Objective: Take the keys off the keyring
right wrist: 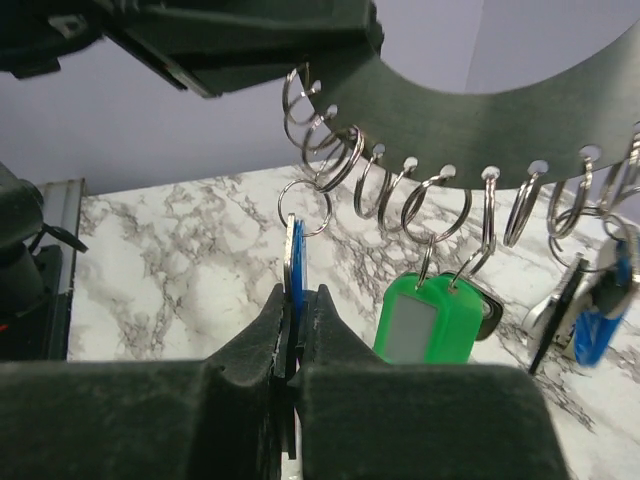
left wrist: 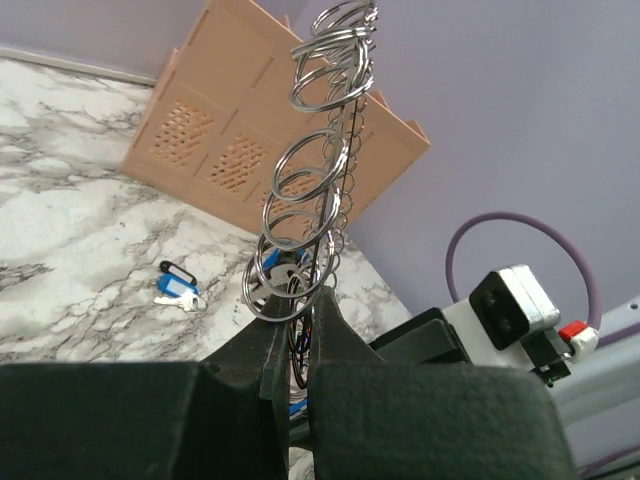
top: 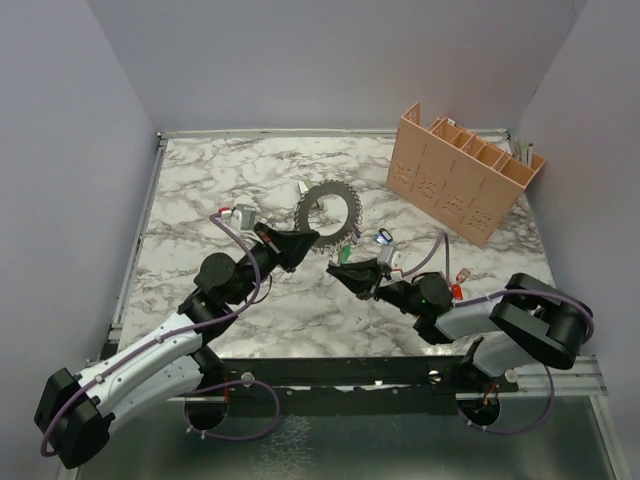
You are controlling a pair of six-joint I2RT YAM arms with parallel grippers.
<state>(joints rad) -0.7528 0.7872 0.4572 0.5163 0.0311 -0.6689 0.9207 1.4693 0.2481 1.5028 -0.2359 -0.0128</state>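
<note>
Keyring (top: 350, 200), rim hidden between left fingers (left wrist: 240, 400)

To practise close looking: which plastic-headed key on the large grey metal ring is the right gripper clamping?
The blue-headed key pinched edge-on in the right gripper; the green-headed key and the other blue key hang free.

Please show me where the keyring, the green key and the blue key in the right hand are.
keyring (right wrist: 470, 130): right wrist view, on its flat band.
green key (right wrist: 425, 320): right wrist view, on its plastic head.
blue key (right wrist: 292, 255): right wrist view, on its blue edge.
</note>
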